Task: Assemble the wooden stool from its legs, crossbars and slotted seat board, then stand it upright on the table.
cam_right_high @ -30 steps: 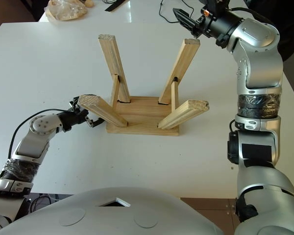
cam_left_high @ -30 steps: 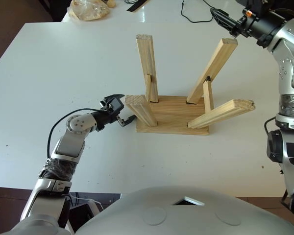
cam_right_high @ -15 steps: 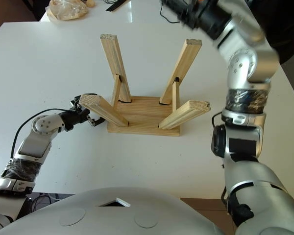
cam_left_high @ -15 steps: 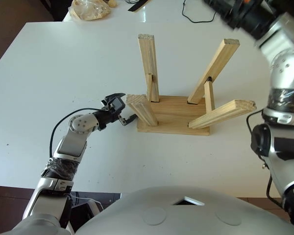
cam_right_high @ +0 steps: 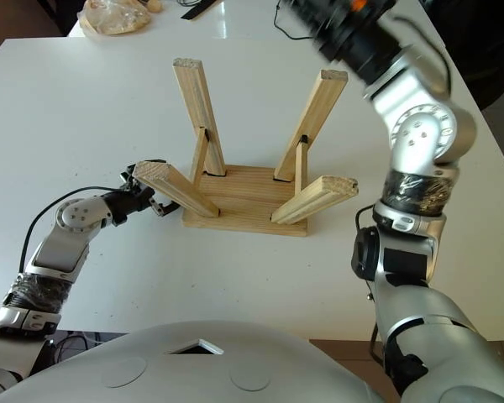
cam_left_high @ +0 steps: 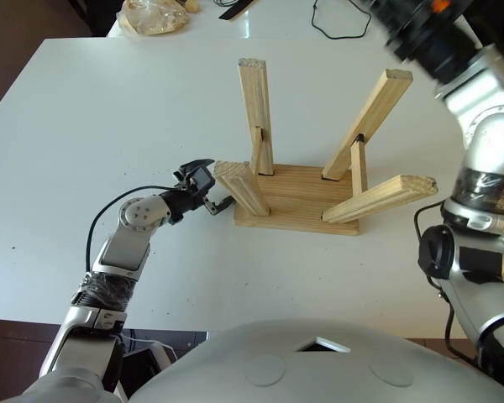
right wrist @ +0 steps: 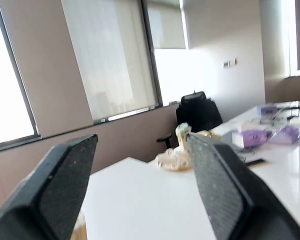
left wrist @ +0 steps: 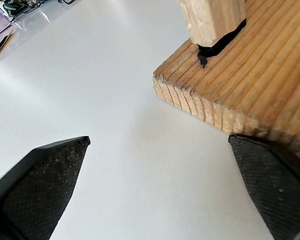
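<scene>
Where the left gripper [cam_left_high: 212, 200] sits low on the white table [cam_left_high: 101, 126], its fingers are spread wide and hold nothing, with one tip right at the near-left corner of the seat board [cam_left_high: 294, 208]. The stool [cam_left_high: 319, 180] lies upside down mid-table, board flat, four legs [cam_left_high: 254, 105] splayed upward. Beyond it the right gripper [right wrist: 142, 142] is raised high on the far right, fingers apart, empty.

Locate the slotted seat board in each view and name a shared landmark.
Left eye view: seat board lies at centre.
Right eye view: centre, slightly left.
Left wrist view: its corner, just beyond the left hand.
Right wrist view: aimed at the room, away from it.
Landmark: near-left leg at that corner.
</scene>
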Robot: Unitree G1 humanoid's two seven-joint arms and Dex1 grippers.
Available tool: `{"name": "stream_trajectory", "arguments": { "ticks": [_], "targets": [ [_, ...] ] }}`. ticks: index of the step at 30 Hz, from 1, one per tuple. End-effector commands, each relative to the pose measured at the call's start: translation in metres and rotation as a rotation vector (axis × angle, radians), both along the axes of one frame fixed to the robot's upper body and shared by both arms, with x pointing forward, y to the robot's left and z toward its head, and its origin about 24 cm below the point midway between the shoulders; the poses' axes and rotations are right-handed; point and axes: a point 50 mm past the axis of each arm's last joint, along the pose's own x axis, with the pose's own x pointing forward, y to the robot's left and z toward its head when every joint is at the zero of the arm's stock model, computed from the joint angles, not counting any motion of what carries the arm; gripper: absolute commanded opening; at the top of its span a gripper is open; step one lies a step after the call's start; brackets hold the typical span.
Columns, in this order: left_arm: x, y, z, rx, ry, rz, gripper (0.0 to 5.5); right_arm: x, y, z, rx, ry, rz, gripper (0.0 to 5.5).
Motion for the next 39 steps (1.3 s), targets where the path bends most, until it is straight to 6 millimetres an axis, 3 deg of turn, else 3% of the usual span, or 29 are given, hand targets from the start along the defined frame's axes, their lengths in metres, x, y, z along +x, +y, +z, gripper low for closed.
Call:
{"name": "stream_trajectory", "arguments": {
  "ticks": [1,3,6,8,13,16,20,23,28,32,35,39],
  "targets": [
    [-0.021,0.029,-0.004,0.025,0.075,0.083,5.14,-0.01,-0.055,0.021,0.04,-0.055,-0.189,3.3],
    [-0.034,0.041,-0.001,0.025,0.08,0.101,5.14,-0.015,-0.083,-0.011,-0.16,0.037,-0.323,3.3],
    [-0.057,0.049,0.001,0.029,0.125,0.072,5.14,-0.042,-0.108,-0.098,-0.64,0.245,-0.277,3.3],
    [-0.061,0.046,0.001,0.023,0.141,0.041,5.14,-0.077,-0.105,-0.145,-0.883,0.346,-0.095,3.3],
    [-0.057,0.03,-0.011,0.04,0.102,0.029,5.14,-0.127,-0.077,-0.195,-1.09,0.381,0.302,3.3],
    [-0.058,0.027,-0.016,0.058,0.077,0.0,5.14,-0.145,-0.071,-0.204,-1.178,0.367,0.457,3.3],
    [-0.067,0.019,-0.013,-0.001,0.065,-0.065,5.14,-0.147,-0.066,-0.208,-1.175,0.357,0.485,3.3],
    [-0.072,0.016,-0.015,-0.012,0.077,-0.093,5.14,-0.143,-0.065,-0.209,-1.155,0.35,0.438,3.3],
    [-0.071,0.015,-0.018,-0.006,0.077,-0.081,4.49,-0.131,-0.07,-0.205,-1.153,0.341,0.368,3.09],
    [-0.066,0.017,-0.019,0.01,0.067,-0.062,4.49,-0.122,-0.069,-0.206,-1.161,0.325,0.322,3.09],
    [-0.065,0.007,-0.021,-0.01,0.067,-0.094,4.49,-0.117,-0.066,-0.211,-1.173,0.313,0.298,3.09],
    [-0.067,-0.002,-0.023,-0.029,0.072,-0.121,3.89,-0.111,-0.063,-0.217,-1.199,0.29,0.27,3.09]
  ]
}}
